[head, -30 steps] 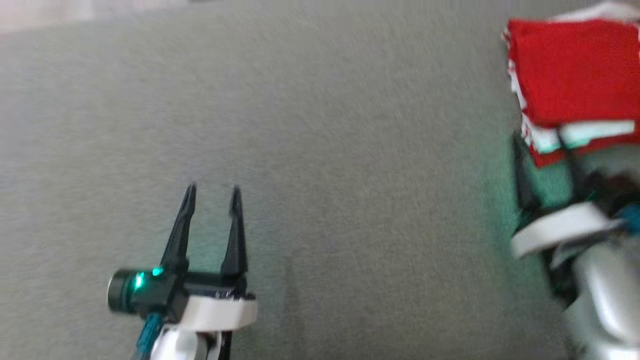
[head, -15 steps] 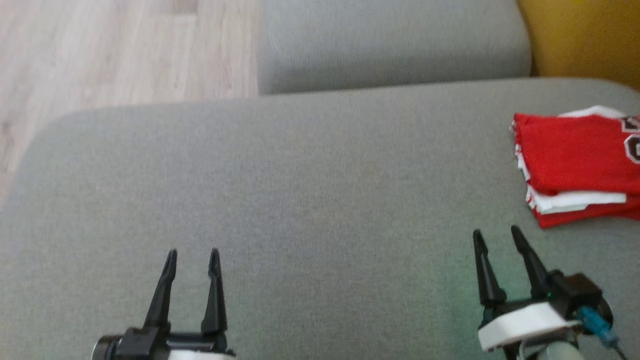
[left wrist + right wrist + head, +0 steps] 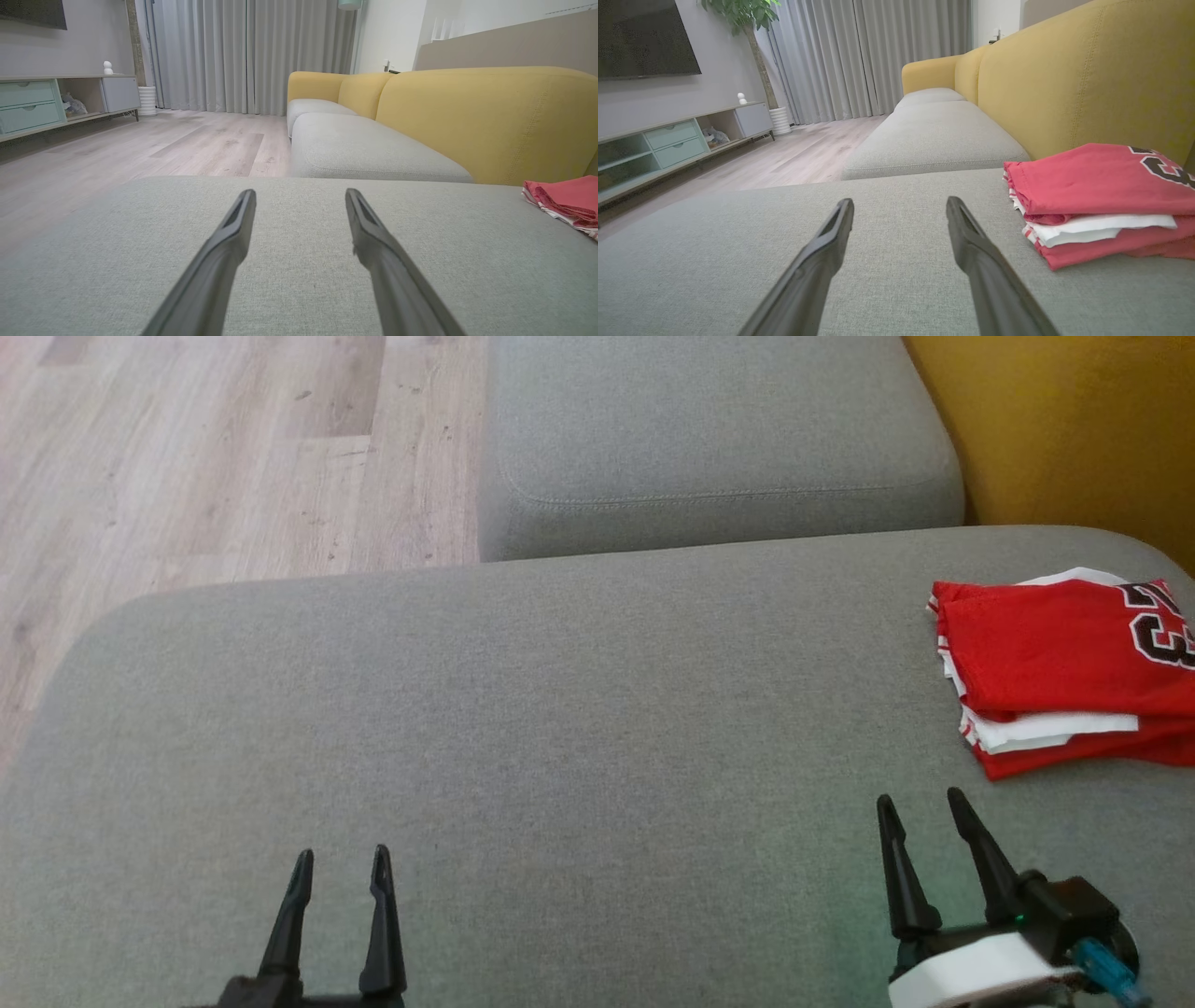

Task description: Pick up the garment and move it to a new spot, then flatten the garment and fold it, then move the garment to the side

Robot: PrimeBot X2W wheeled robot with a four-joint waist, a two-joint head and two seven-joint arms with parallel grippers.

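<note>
The garment [image 3: 1055, 667] is a red and white jersey with dark lettering, folded into a neat stack at the far right of the grey sofa cushion [image 3: 523, 728]. It also shows as a folded stack [image 3: 1097, 200] in the right wrist view and at the right edge [image 3: 567, 198] of the left wrist view. My right gripper [image 3: 920, 803] stands open just in front of the garment, apart from it, with nothing between its fingers. My left gripper [image 3: 341, 857] is open and empty at the lower left, over bare cushion.
A second grey seat cushion [image 3: 709, 439] lies beyond the one I work on. The yellow sofa back [image 3: 1064, 429] rises at the upper right. Wooden floor [image 3: 187, 457] lies past the cushion's left edge. A low TV cabinet [image 3: 668, 144] stands across the room.
The head camera has tilted up, bringing floor and the far cushion into view. My right gripper has drawn back from the garment's front edge; both grippers have risen a little.
</note>
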